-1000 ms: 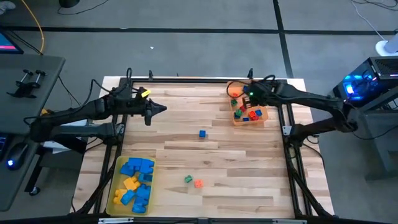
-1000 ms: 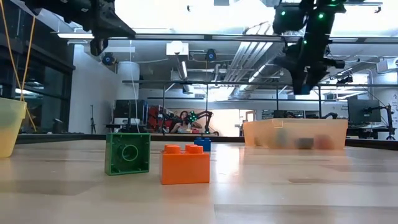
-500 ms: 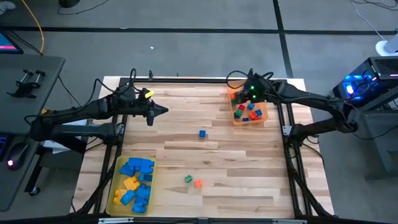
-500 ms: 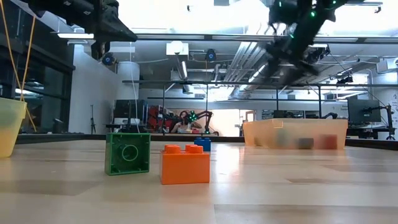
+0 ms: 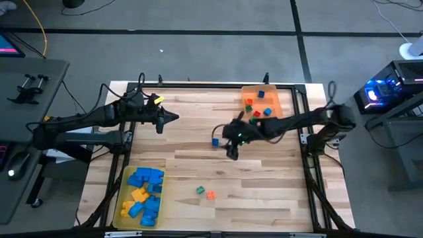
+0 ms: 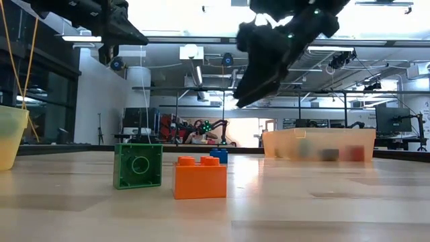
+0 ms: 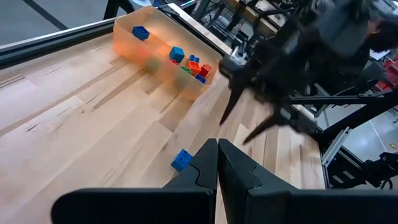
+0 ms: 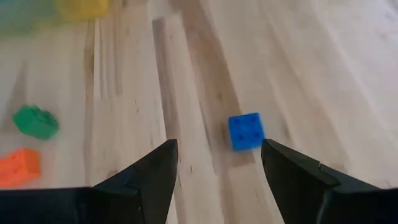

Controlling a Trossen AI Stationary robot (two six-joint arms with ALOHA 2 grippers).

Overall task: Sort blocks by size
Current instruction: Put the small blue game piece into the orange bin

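- Blue cube (image 5: 215,141): lone small block near the middle of the surface (image 5: 198,165), loose, touched by nothing; taken as landmark for every entry below; probably next in line for the small-block tray.
- Right gripper (image 5: 231,149): raised above the surface, just beside the blue cube on the orange-tray side; fingers (image 8: 155,180) spread, nothing between them, cube visible ahead in the gap; posture judged as the approach for a pick.
- Orange tray (image 5: 277,99): well apart from the blue cube, at the far right corner of the surface; holds small red, blue, green and orange cubes; judged the bin for the small size.
- Green block (image 5: 199,190) and orange block (image 5: 211,195): close together, nearer the front edge than the blue cube, well apart from it; small, loose, not yet sorted.
- Yellow tray (image 5: 122,208): far from the blue cube, at the front left corner; filled with larger blue and yellow bricks; judged the bin for the large size.
- Left gripper (image 5: 173,117): well apart from the blue cube, over the far left part of the surface; fingers (image 7: 217,168) pressed together, holding nothing; parked clear, apparently waiting.
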